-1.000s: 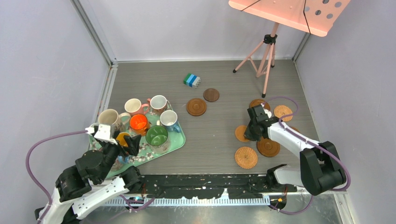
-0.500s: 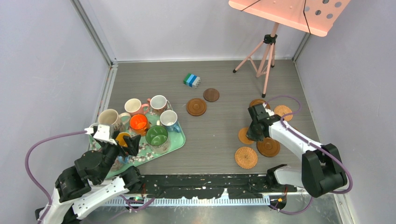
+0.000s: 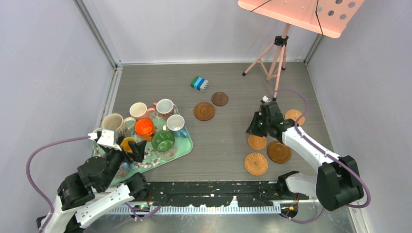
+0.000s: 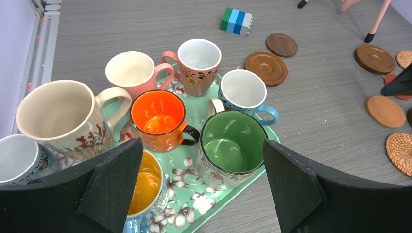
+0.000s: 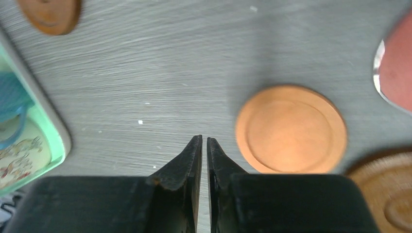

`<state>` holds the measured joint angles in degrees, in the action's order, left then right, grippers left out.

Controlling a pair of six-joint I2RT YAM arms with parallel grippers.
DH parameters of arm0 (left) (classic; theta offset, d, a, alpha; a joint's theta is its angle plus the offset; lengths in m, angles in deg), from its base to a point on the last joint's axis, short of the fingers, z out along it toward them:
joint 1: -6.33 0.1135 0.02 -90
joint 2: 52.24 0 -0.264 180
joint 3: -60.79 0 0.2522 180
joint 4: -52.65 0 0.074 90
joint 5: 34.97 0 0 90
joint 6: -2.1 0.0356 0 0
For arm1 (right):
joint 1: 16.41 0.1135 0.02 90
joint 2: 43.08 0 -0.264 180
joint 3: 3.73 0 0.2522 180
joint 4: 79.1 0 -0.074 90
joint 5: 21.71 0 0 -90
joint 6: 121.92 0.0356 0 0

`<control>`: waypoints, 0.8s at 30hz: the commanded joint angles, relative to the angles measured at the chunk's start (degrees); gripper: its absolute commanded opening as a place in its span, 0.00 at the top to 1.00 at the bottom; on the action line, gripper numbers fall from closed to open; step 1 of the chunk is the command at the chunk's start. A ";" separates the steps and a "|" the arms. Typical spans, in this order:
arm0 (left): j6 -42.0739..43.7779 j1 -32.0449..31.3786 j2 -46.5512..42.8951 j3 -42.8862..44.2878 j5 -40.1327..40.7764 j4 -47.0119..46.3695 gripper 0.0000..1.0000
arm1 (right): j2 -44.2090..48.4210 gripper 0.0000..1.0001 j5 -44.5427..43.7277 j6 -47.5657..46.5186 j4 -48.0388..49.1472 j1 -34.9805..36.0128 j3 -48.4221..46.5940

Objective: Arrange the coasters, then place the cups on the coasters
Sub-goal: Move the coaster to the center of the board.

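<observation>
Your right gripper (image 5: 204,141) stands empty, jaws nearly together with only a slit between. The flat round orange coaster (image 5: 291,129) lies on the table just to its right, untouched. Spread the jaws before descending squarely over its rim.

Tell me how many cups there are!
8, all at the green tray: cream, white far left, pink, flowery, orange, blue-handled, green, yellow. More may be hidden.
</observation>
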<state>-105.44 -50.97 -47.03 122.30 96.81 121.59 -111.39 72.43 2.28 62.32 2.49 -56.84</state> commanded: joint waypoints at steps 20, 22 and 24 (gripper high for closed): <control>0.84 0.01 0.06 -0.11 -0.21 -1.00 0.03 | -36.57 0.83 13.14 -0.60 34.25 0.53 -27.79; 0.84 -0.04 -0.01 -0.11 -0.21 -1.00 0.03 | -39.34 0.83 13.29 -0.62 33.71 0.59 -30.21; 0.84 -0.03 0.15 -0.11 -0.22 -1.03 0.03 | -41.99 0.83 13.30 -0.53 32.84 0.54 -32.59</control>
<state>-105.42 -50.95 -46.97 122.30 96.75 121.59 -150.56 84.61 1.21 93.03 2.88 -84.45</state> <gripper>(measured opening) 0.972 0.171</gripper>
